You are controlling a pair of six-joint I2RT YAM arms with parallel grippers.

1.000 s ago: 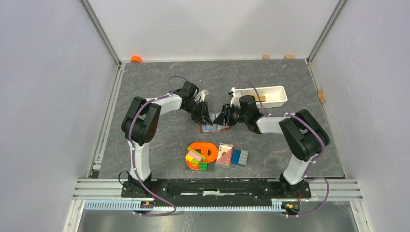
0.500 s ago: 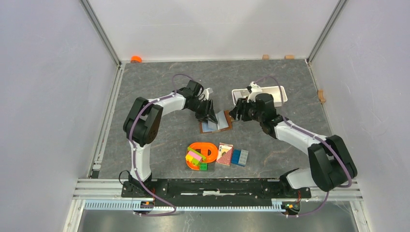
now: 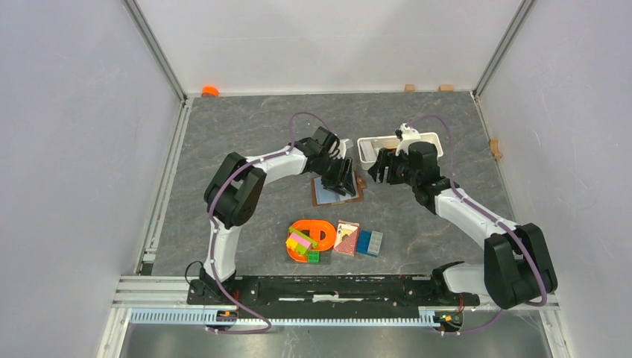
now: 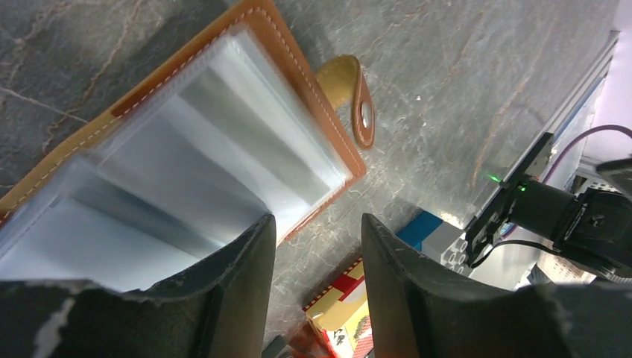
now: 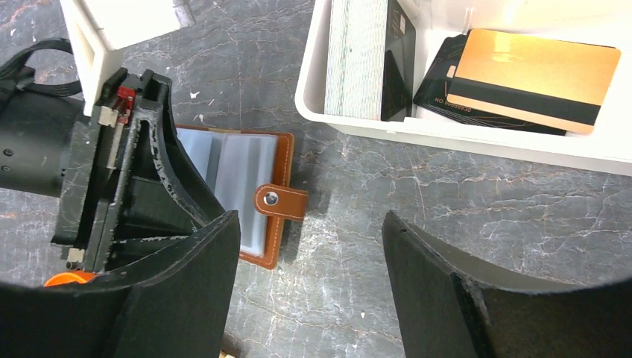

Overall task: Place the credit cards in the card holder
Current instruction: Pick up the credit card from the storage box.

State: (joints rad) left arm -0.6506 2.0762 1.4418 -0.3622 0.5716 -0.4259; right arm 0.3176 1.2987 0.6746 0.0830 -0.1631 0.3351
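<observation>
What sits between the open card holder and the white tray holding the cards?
Only bare tabletop, in the right wrist view; the clasp tab of the card holder pokes into the gap, short of the white tray.

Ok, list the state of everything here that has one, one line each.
card holder: lying open on the table, clasp strap unfastened.
credit cards: in the white tray, some flat, a stack on edge.
white tray: upright, holding the cards.
left gripper: open, empty, over the card holder.
right gripper: open, empty, over the table beside the strap.
playing-card pack: lying flat.
</observation>
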